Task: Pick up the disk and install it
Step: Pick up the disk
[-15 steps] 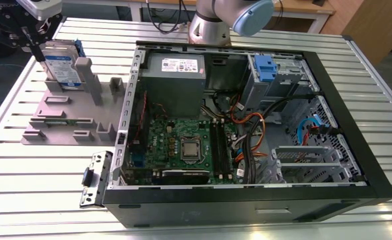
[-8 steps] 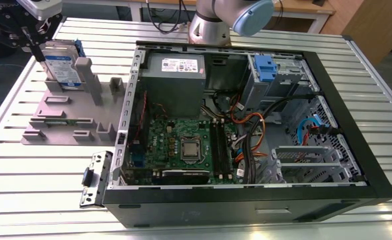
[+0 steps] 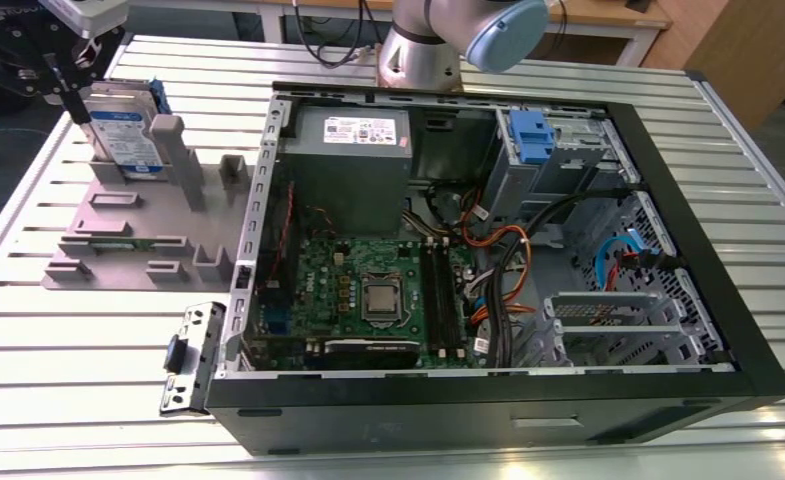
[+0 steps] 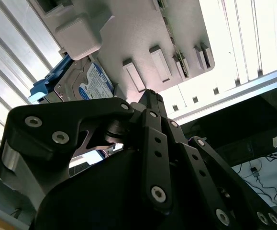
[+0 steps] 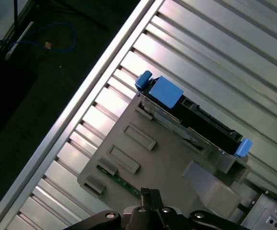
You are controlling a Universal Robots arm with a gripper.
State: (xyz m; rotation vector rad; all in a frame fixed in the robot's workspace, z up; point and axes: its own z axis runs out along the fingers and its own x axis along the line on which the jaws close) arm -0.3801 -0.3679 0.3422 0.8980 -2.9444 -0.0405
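**Q:** Where does the flat silver-metal disk (image 3: 123,135) in its blue plastic bracket stand?

**A:** On edge in a matte grey moulded plastic stand (image 3: 119,230) on the ribbed aluminium table (image 3: 72,400), apart from the open black computer case (image 3: 712,300).

**Q:** And the black gripper (image 3: 72,95)?

**A:** It hovers just beside the disk's top edge. It is fully shut and holds nothing. A square grasp on the smooth faces likely serves best.

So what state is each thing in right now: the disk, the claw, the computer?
disk: standing on edge in the grey holder, not picked up yet.
claw: over the grey holder, apart from the disk.
computer case: lying on its side, cover off, insides exposed.
metal bracket: attached to the edge of the case.
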